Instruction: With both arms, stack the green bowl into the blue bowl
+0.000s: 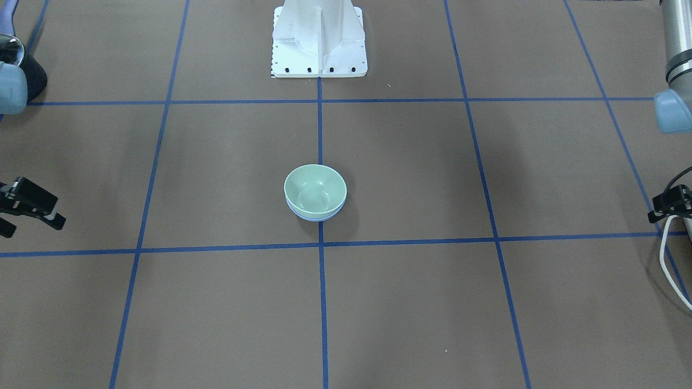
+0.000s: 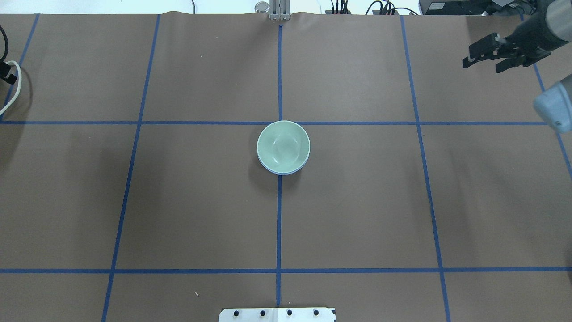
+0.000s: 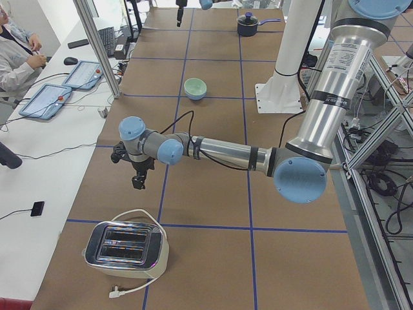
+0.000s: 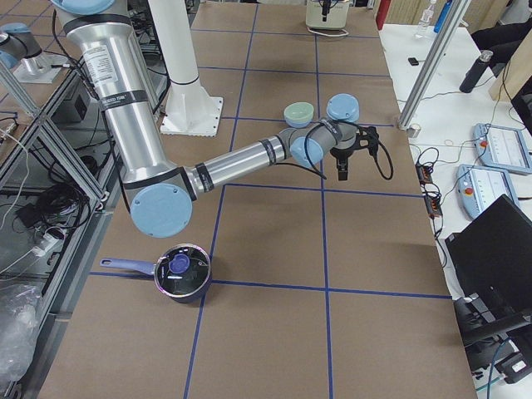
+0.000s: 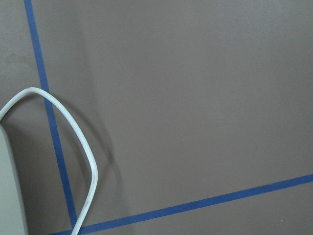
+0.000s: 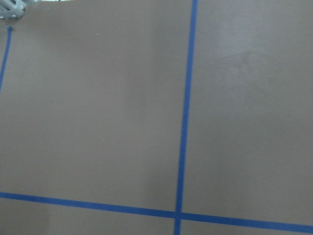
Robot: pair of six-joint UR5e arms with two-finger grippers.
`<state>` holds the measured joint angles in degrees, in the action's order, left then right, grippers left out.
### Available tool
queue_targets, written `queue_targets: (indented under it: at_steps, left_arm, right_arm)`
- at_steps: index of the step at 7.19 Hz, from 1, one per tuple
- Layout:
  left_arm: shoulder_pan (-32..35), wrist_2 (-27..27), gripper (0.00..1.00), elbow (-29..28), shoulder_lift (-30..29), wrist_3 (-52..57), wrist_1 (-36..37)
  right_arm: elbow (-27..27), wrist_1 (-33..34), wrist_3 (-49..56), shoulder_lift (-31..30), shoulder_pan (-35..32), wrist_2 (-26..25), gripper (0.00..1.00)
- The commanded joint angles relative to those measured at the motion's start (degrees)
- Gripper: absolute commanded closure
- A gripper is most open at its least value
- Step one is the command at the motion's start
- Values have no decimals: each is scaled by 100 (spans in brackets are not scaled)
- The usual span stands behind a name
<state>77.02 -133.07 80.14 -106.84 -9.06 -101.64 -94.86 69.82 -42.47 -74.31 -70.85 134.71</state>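
Note:
The green bowl point(image 1: 315, 190) sits nested inside the blue bowl point(image 1: 317, 218) at the table's centre; only a thin blue rim shows under it. The pair also shows in the overhead view, green bowl point(image 2: 283, 146) in blue bowl point(image 2: 281, 172). My right gripper point(image 2: 482, 65) is open and empty, far off toward the table's far right corner; it also shows in the front view point(image 1: 30, 226). My left gripper point(image 1: 669, 204) is at the far left edge, mostly cut off, but it is open. Neither wrist view shows a bowl.
A toaster point(image 3: 126, 244) with a white cord point(image 5: 73, 142) lies near my left gripper. A dark pot point(image 4: 183, 271) stands at the table's right end. The white mounting post point(image 1: 319, 38) stands behind the bowls. Blue tape lines grid the brown table.

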Motion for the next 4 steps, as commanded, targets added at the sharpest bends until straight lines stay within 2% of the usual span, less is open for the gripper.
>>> queue_targets:
  at_steps: [1,4]
  left_arm:
    - [50,-70,2,19,93,27,13]
    - [138,-70,1,98,469,36,-13]
  right_arm:
    - [-119,58,569,-599,-455,160,0]
    - [-454,426,1712,-1734,-833,82,0]
